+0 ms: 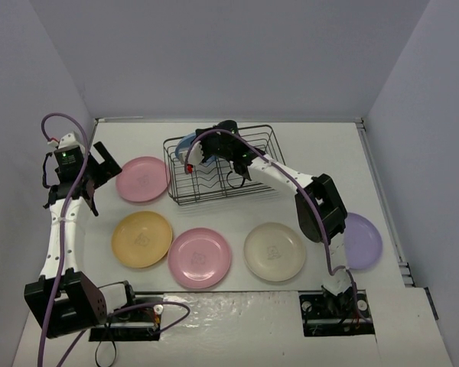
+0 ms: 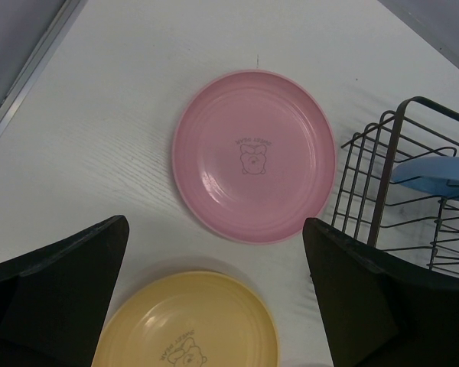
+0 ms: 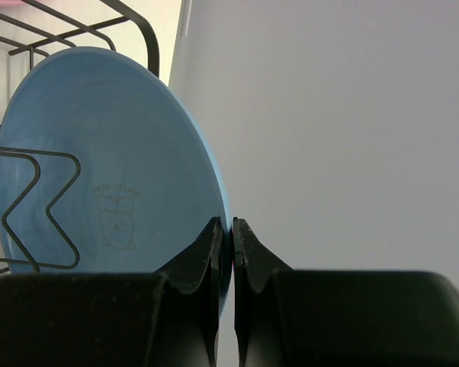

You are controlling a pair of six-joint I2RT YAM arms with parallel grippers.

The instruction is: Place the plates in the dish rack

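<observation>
The black wire dish rack (image 1: 249, 172) stands at the back middle. My right gripper (image 1: 193, 157) is shut on the rim of the blue plate (image 3: 92, 153), holding it on edge at the rack's left end among the zigzag wires (image 3: 38, 206). The blue plate also shows in the top view (image 1: 190, 145). My left gripper (image 1: 99, 172) is open and empty, above the table left of a pink plate (image 2: 254, 153), with the yellow-orange plate (image 2: 191, 325) below it. On the table lie a pink plate (image 1: 142, 179), the yellow-orange plate (image 1: 141, 238), a second pink plate (image 1: 200, 258), the cream plate (image 1: 275, 251) and the purple plate (image 1: 363, 239).
White walls enclose the table on three sides. The right arm's elbow (image 1: 321, 206) hangs over the table beside the purple plate. The rack's corner (image 2: 402, 183) shows at the right of the left wrist view.
</observation>
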